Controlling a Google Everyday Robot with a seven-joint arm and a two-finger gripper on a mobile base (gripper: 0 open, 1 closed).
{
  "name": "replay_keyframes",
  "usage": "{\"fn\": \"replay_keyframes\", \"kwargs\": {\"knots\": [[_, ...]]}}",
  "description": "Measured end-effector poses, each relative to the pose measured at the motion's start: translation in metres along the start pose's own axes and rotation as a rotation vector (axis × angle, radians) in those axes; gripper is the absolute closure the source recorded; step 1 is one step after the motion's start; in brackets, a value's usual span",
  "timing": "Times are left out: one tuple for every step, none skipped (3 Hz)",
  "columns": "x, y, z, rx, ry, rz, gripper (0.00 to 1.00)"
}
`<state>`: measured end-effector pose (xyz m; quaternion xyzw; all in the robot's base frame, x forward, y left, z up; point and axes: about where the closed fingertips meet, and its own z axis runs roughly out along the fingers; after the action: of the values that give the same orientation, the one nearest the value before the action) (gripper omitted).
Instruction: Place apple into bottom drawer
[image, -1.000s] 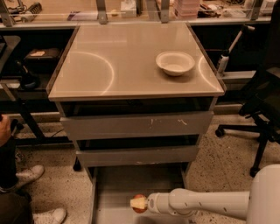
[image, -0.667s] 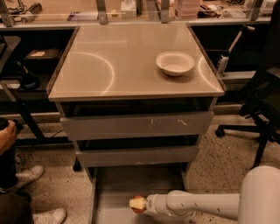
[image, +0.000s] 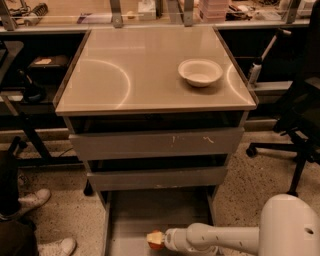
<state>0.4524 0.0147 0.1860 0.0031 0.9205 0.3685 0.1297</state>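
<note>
The apple is small, round and red-orange, low in the camera view over the floor of the open bottom drawer. My gripper reaches in from the right at the end of the white arm and is shut on the apple, which sticks out to its left. The drawer is a wide grey tray pulled out below two grey-fronted drawers. Whether the apple touches the drawer floor is unclear.
A shallow white bowl sits on the beige cabinet top. An office chair stands at the right. A person's white shoes are on the floor at the left. Cluttered shelves run behind.
My gripper with the apple has shifted slightly left and lower over the drawer floor. The person's hand at the left edge is gone from view.
</note>
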Motion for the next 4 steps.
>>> {"fn": "replay_keyframes", "kwargs": {"knots": [[0.001,-0.001,0.001,-0.001,0.001,0.003,1.0],[0.01,-0.009,0.014,-0.02,-0.014,0.042,1.0],[0.013,-0.018,0.027,-0.037,-0.056,0.08,1.0],[0.018,-0.028,0.042,-0.049,-0.094,0.128,1.0]]}}
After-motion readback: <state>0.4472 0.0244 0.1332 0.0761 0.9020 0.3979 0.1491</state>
